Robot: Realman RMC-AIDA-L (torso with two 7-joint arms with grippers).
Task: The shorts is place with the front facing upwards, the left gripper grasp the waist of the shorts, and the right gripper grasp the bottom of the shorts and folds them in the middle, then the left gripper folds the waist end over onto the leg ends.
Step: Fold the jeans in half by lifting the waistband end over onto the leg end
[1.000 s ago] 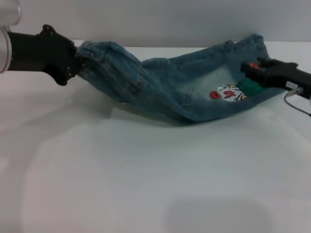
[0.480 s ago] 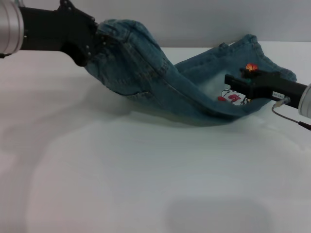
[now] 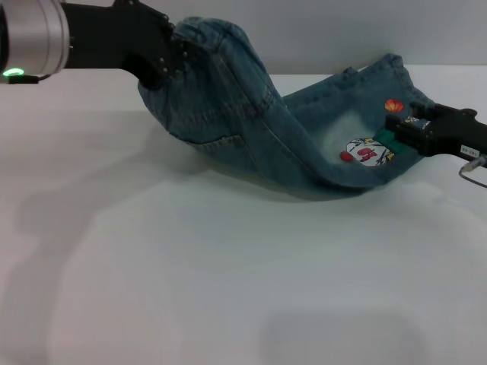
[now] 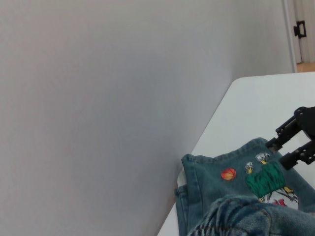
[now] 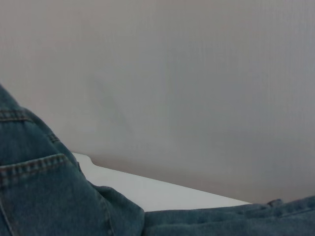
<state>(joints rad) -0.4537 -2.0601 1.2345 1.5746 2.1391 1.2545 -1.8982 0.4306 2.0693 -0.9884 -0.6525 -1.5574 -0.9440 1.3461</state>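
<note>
The blue-green denim shorts (image 3: 251, 129) lie folded lengthwise across the back of the white table. My left gripper (image 3: 169, 59) is shut on the waist and holds it up off the table at the upper left, so the denim drapes down toward the right. The leg ends (image 3: 399, 76) rest on the table at the far right. A cartoon patch (image 3: 368, 152) faces up near them. My right gripper (image 3: 397, 133) sits just right of the patch, low over the table. In the left wrist view the right gripper (image 4: 280, 150) shows its jaws apart beside a green patch (image 4: 266, 179).
The white table (image 3: 228, 289) spreads wide in front of the shorts. A plain grey wall (image 3: 319, 30) runs close behind the table's back edge. A thin cable (image 3: 473, 169) hangs from the right arm.
The left gripper has lifted the waist higher and carried it rightward. The right gripper pushed in toward the patch, then drew back to the right, while the leg ends stayed put.
</note>
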